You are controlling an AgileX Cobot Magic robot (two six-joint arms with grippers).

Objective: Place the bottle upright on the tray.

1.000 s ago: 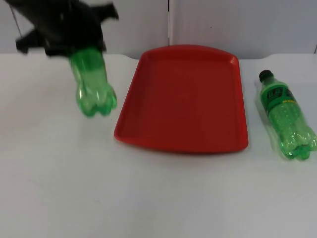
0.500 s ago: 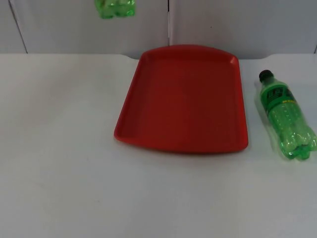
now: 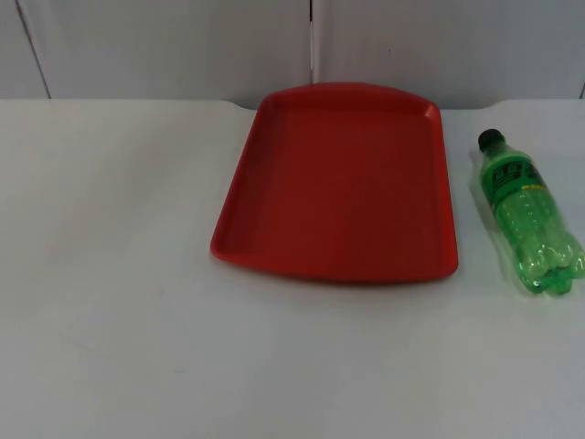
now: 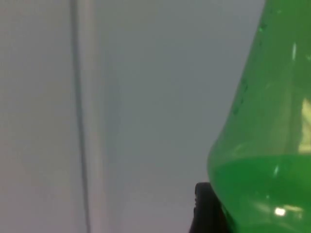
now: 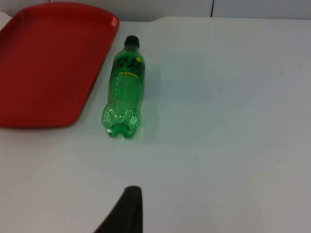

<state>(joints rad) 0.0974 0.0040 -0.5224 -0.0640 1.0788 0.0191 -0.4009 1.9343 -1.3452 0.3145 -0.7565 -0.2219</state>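
A red tray (image 3: 274,247) lies flat in the middle of the white table, its bed bare; its right edge is also in the right wrist view, tray (image 5: 29,97). A green bottle with a black cap (image 3: 528,212) lies on its side just right of the tray, cap toward the wall; the right wrist view has it as the lying bottle (image 5: 125,87). My right gripper (image 5: 133,218) hovers well short of that bottle, apart from it. A second green bottle (image 4: 267,145) sits close against my left gripper (image 4: 248,218), which is shut on it in front of the grey wall.
The grey partition wall (image 3: 164,46) closes the table's far edge. White table surface (image 3: 110,274) stretches left of and in front of the tray, and also right of the lying bottle, table (image 5: 228,121).
The left arm has carried its green bottle up and back, out of the top view. The tray and the lying bottle have not moved.
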